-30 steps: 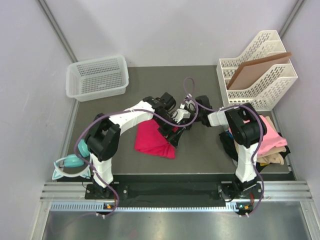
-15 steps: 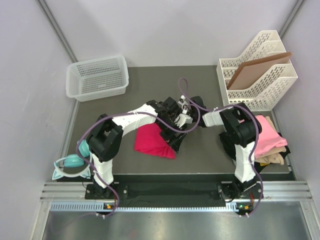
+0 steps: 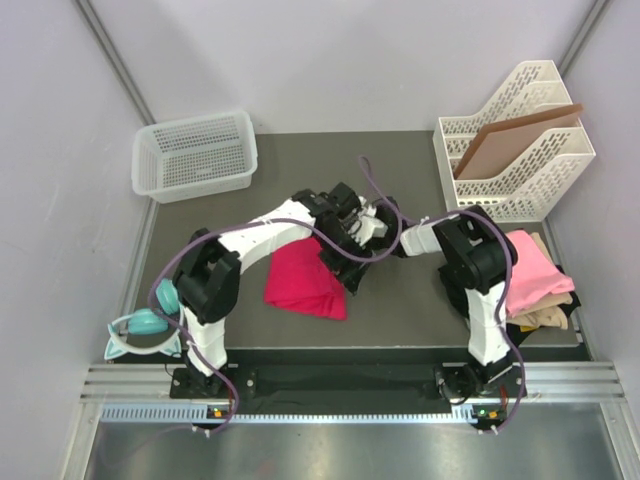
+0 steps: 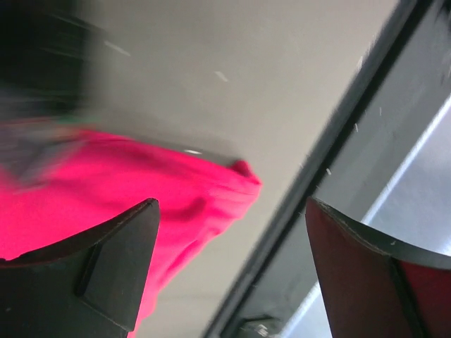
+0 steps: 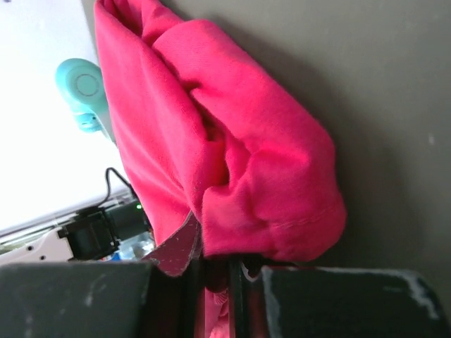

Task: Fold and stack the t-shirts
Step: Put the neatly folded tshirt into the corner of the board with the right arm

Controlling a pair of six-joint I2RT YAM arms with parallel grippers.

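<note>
The crimson t-shirt (image 3: 303, 285) lies in the middle of the table (image 3: 410, 300). It is gathered into a thick, uneven packet with rounded, bulging edges, so I judge that its folding is begun but not finished. The right gripper (image 5: 211, 266) is clenched on one edge of this cloth, with a flap of fabric pinched between its jaws. The left gripper (image 4: 231, 211) hangs just above the same shirt with its jaws released, holding nothing. At the right edge of the table a light pink shirt (image 3: 535, 270) rests over a beige shirt (image 3: 545, 316) and a black shirt (image 3: 452, 295); this heap looks loose, not a neat stack. Most of the work seems left: flattening this shirt, then folding and stacking the others.
</note>
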